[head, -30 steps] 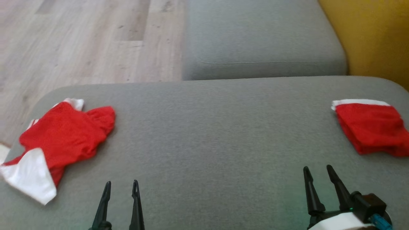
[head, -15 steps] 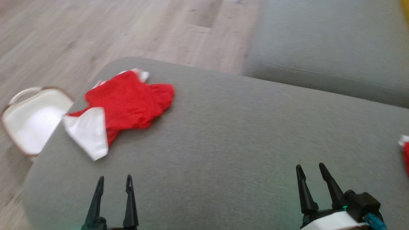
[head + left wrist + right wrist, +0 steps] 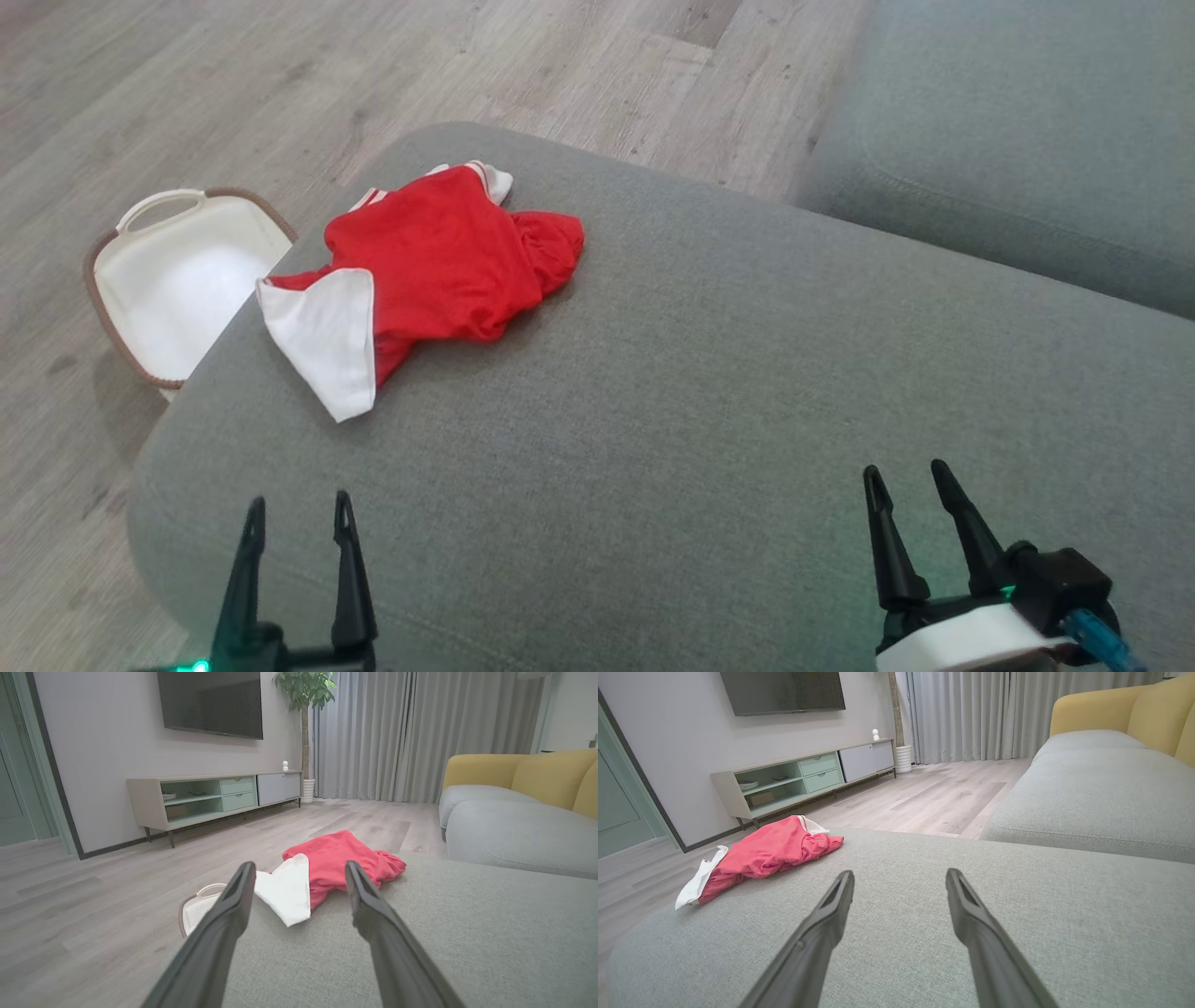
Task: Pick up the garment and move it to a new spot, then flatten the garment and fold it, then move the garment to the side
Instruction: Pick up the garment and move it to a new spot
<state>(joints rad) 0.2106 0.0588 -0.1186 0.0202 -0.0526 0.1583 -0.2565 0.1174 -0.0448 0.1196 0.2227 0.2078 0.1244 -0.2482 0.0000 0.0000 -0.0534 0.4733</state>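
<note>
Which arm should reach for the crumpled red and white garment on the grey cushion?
Probably left: the open left gripper lines up with the red and white garment; the right gripper sits farther across the grey cushion.

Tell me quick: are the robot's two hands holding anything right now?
Left gripper: jaws open, holding nothing.
Right gripper: jaws open, holding nothing.
</note>
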